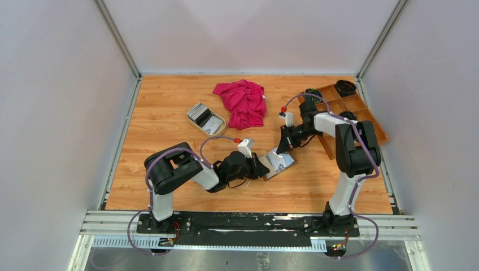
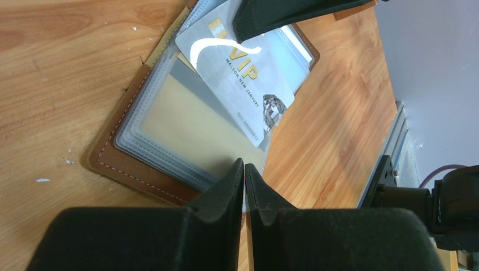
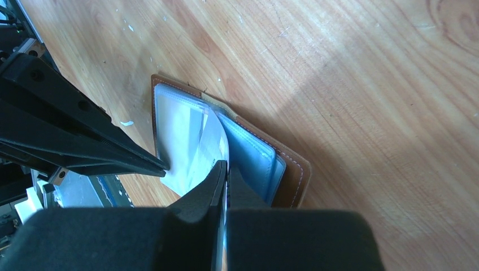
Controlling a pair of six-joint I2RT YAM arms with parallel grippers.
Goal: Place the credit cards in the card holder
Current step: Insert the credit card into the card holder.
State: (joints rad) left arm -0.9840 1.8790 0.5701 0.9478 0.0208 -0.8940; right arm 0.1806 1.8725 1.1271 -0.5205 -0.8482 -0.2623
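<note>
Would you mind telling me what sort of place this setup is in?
Probably a robotics lab test cell: blank grey enclosure walls, an aluminium rail carrying both arm bases, and a wood-grain table.

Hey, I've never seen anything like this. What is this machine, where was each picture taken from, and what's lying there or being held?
These are two robot arms bolted to a metal rail along a wooden table. The wide picture looks down from above; the other two come from a camera on each wrist, with that arm's black jaws at the bottom. On the table lie an open brown card holder, a beige dish of cards, a red cloth and a wooden compartment tray. The left arm's jaws are shut on the holder's clear sleeves; the right arm's are shut on a silver VIP card over it.
</note>
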